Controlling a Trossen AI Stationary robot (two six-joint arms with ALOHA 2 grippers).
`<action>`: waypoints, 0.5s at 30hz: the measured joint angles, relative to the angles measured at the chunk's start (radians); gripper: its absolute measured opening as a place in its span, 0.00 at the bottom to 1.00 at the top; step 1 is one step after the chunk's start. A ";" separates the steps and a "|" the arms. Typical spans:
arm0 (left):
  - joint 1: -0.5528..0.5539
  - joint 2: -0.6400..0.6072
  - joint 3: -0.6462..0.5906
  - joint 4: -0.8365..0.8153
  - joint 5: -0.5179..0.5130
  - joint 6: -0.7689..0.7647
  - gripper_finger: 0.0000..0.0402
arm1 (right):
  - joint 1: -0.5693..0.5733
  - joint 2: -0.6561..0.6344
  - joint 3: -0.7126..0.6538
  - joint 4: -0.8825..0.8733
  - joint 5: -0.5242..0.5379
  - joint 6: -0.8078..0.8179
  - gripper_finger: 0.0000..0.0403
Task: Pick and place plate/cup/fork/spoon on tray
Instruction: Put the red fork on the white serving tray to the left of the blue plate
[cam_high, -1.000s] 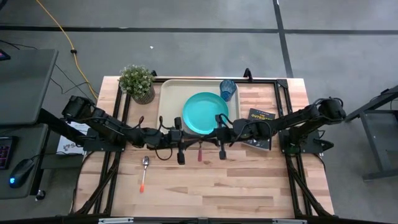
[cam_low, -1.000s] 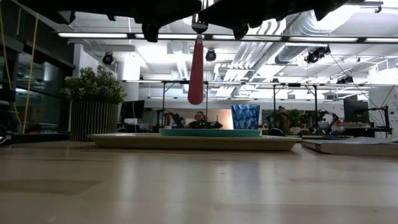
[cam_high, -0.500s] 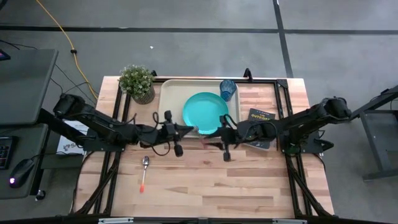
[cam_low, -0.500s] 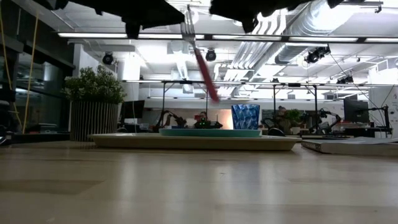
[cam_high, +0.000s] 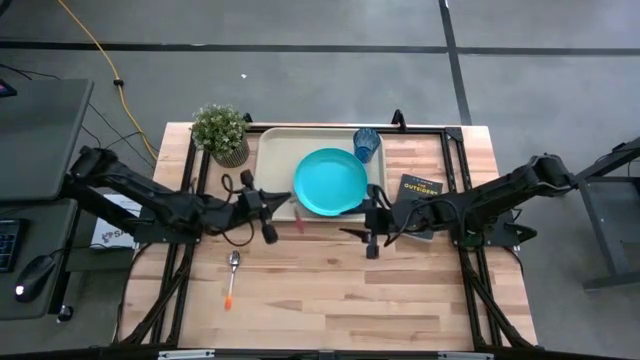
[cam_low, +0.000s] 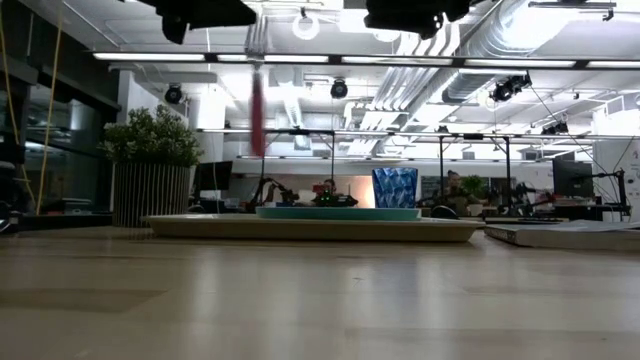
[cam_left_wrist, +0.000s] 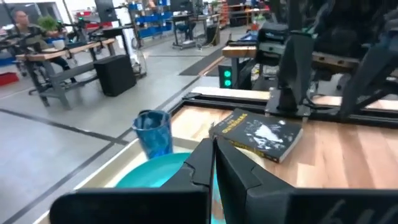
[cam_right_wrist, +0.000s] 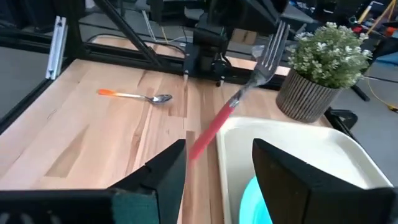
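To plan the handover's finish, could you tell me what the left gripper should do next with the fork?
Probably swing the fork over the bare strip of tray left of the plate and lower it. The left gripper holds it by the tines at the tray's front edge, and the right gripper is open, clear of it.
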 joint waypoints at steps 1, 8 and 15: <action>0.008 -0.008 0.000 -0.016 -0.001 0.003 0.00 | 0.000 -0.001 0.000 0.000 0.003 0.000 0.44; 0.107 -0.040 0.000 -0.049 0.120 0.019 0.00 | 0.000 -0.001 0.000 -0.029 0.003 0.008 0.44; 0.198 -0.046 0.000 -0.057 0.246 0.001 0.00 | 0.000 -0.001 0.000 -0.047 0.003 0.008 0.44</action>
